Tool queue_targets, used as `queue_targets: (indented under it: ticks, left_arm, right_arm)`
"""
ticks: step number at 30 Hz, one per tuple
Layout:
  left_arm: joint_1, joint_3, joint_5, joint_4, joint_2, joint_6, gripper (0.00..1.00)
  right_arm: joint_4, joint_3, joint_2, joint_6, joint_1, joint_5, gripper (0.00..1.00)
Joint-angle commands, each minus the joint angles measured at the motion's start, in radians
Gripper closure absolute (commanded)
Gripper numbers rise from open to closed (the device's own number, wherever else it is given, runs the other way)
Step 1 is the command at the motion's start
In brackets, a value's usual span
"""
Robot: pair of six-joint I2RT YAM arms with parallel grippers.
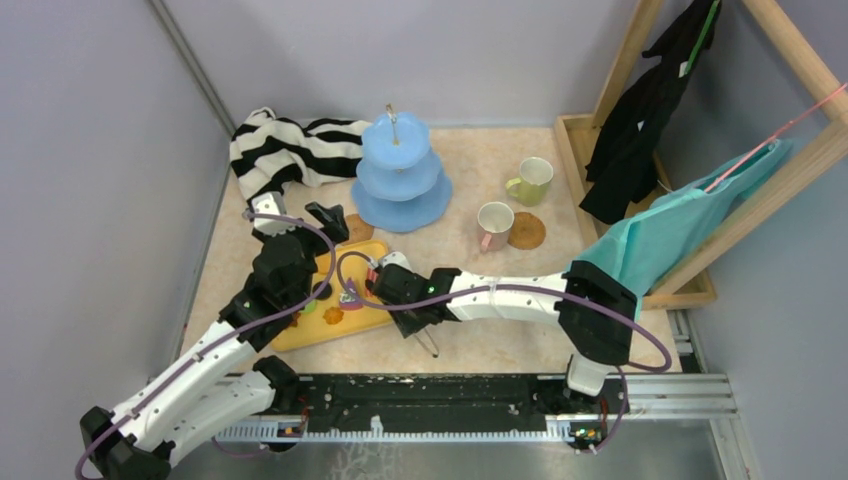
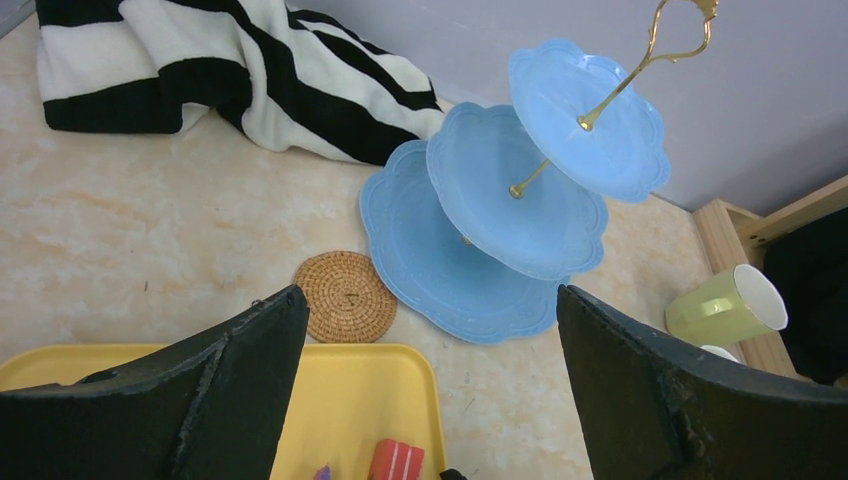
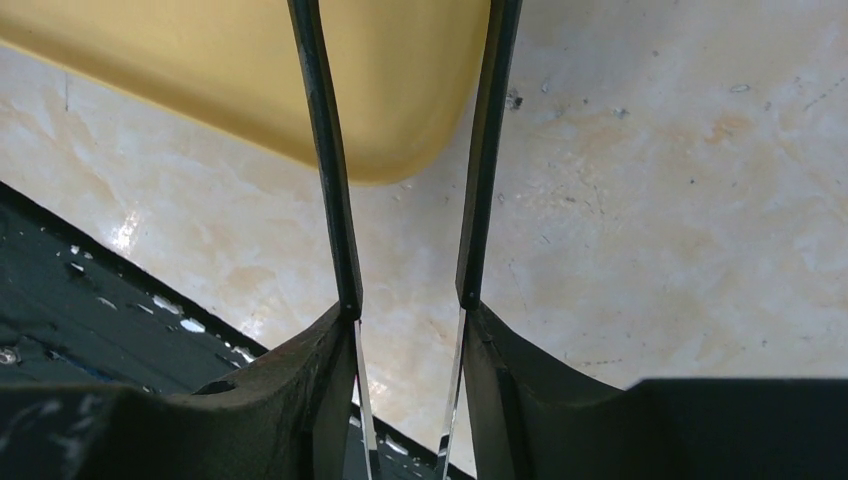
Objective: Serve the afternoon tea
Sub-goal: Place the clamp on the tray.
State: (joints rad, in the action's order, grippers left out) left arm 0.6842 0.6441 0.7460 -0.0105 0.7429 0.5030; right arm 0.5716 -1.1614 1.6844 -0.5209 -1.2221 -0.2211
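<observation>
Overhead: stand (image 1: 400,175) at rear of bench (image 1: 480,345), cups (image 1: 493,222) to its right, cookies (image 1: 333,315) on yellow tray (image 1: 300,335).
Left wrist: left gripper (image 2: 430,400) spread wide, holding nothing, over tray; coaster (image 2: 345,296) just beyond.
Right wrist: right gripper (image 3: 405,305) clamped on tongs (image 3: 325,150), blades apart, at tray's corner.

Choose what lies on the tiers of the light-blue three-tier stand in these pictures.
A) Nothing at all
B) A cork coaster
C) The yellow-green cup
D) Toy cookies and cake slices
A: the left wrist view shows all three tiers of the light-blue stand bare, while a toy treat lies on the yellow tray.
</observation>
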Motion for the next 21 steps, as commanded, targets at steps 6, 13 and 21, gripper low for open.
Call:
queue_targets:
  ticks: [6, 13, 21]
  left_arm:
    - [0.005, -0.020, -0.020, -0.003, -0.033, 0.022, 0.02]
    - [0.005, -0.027, -0.026, -0.005, -0.047, 0.029, 0.02]
    - [0.006, -0.029, -0.023, -0.006, -0.063, 0.035, 0.02]
  right_arm:
    - [-0.015, -0.089, 0.047, -0.040, -0.012, 0.012, 0.58]
    - [-0.001, -0.119, 0.085, -0.050, -0.014, 0.009, 0.57]
    - [0.020, -0.152, 0.123, -0.060, -0.019, 0.007, 0.55]
